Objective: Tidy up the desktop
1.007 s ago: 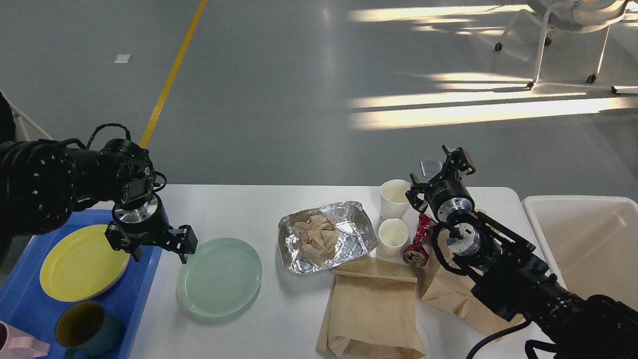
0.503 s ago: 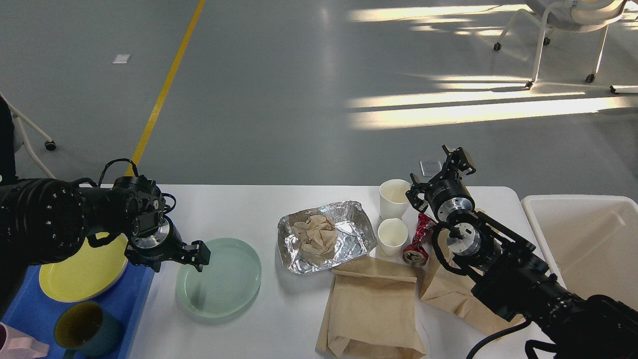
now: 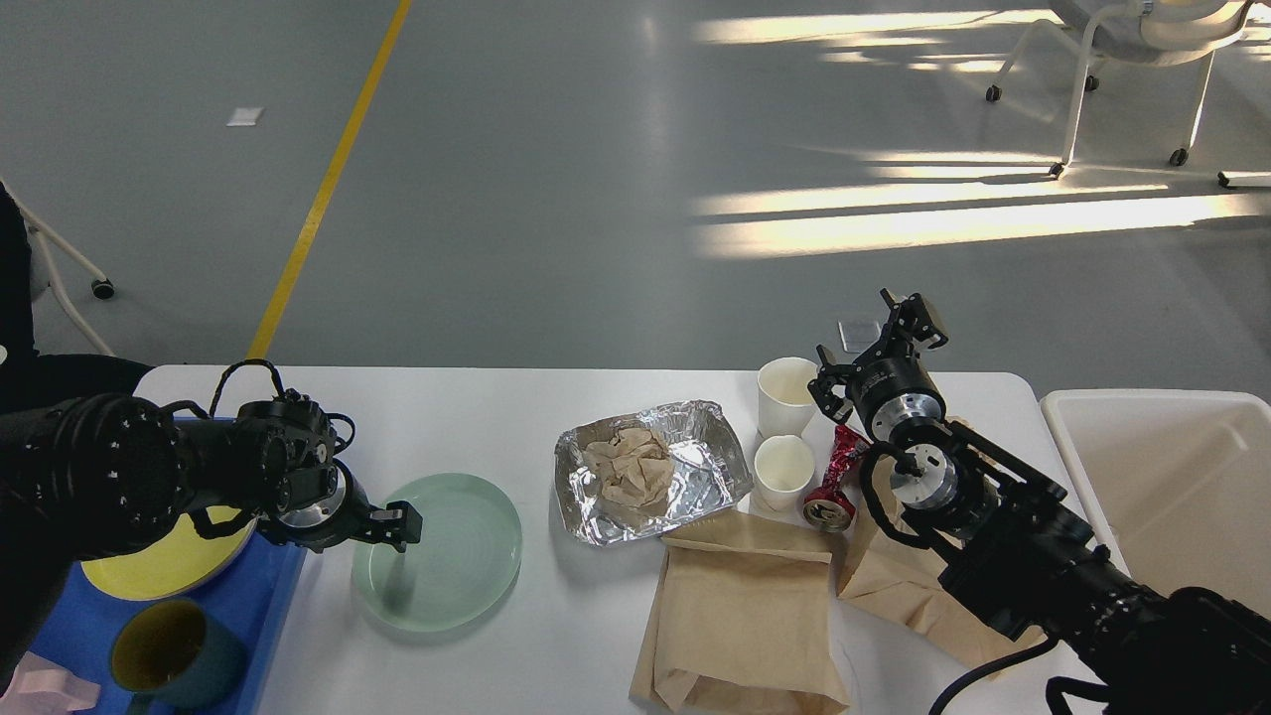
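The white desktop (image 3: 496, 412) holds a pale green plate (image 3: 447, 556), a foil tray (image 3: 695, 467) with crumpled brown paper, two white paper cups (image 3: 786, 395) (image 3: 782, 469), a crushed red can (image 3: 837, 477) and two brown paper bags (image 3: 740, 621) (image 3: 894, 586). My left gripper (image 3: 397, 524) is low at the green plate's left rim; only one finger shows, so its state is unclear. My right gripper (image 3: 874, 336) is open and empty, held above the table's far edge just right of the far cup.
A blue tray (image 3: 70, 616) at the left holds a yellow plate (image 3: 164, 561), a dark cup (image 3: 164, 655) and a pink item (image 3: 45, 690). A cream-white bin (image 3: 1182, 487) stands off the table's right end. A wheeled chair (image 3: 1122, 60) stands on the floor far right.
My left arm has come down by the green plate's left rim. The right arm and the table items have not moved.
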Motion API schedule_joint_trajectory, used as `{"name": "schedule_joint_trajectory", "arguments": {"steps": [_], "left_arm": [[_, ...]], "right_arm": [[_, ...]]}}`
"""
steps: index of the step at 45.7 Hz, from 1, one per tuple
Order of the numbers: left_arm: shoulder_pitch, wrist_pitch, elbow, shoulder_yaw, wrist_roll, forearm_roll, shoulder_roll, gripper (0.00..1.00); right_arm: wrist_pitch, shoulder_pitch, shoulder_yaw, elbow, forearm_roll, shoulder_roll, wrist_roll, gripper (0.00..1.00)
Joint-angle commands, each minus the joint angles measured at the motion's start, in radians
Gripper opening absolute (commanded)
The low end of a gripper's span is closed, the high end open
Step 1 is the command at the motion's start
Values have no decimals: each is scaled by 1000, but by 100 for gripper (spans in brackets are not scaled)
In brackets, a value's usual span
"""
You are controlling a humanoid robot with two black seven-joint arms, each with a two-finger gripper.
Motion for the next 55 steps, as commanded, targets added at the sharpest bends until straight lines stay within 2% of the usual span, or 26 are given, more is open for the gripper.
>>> {"name": "schedule_joint_trajectory", "arguments": {"steps": [1, 5, 6, 13, 19, 22, 25, 26, 30, 46, 55], "left_arm": [[14, 10, 0, -34, 0, -1, -1, 91], [18, 7, 0, -53, 8, 1, -1, 85], [21, -1, 0, -59, 20, 1, -1, 77], [21, -27, 0, -76, 55, 1, 1, 56], [23, -41, -2, -100, 86, -1, 2, 45], [23, -52, -5, -102, 106, -1, 3, 30], [22, -101, -11, -100, 120, 1, 6, 3], [21, -127, -9, -99, 123, -1, 7, 0], [20, -170, -5, -102, 123, -2, 19, 0], [-18, -194, -6, -143, 124, -2, 55, 0], [-101, -279, -5, -146, 124, -2, 111, 0]], "right_arm": [[0, 1, 0, 0, 0, 0, 0, 100], [0, -1, 0, 0, 0, 0, 0, 100], [0, 1, 0, -1, 0, 0, 0, 100], [0, -1, 0, -1, 0, 0, 0, 100], [0, -1, 0, -1, 0, 0, 0, 100], [0, 1, 0, -1, 0, 0, 0, 100], [0, -1, 0, -1, 0, 0, 0, 100], [0, -1, 0, -1, 0, 0, 0, 100], [0, -1, 0, 0, 0, 0, 0, 100], [0, 1, 0, -1, 0, 0, 0, 100], [0, 1, 0, -1, 0, 0, 0, 100]]}}
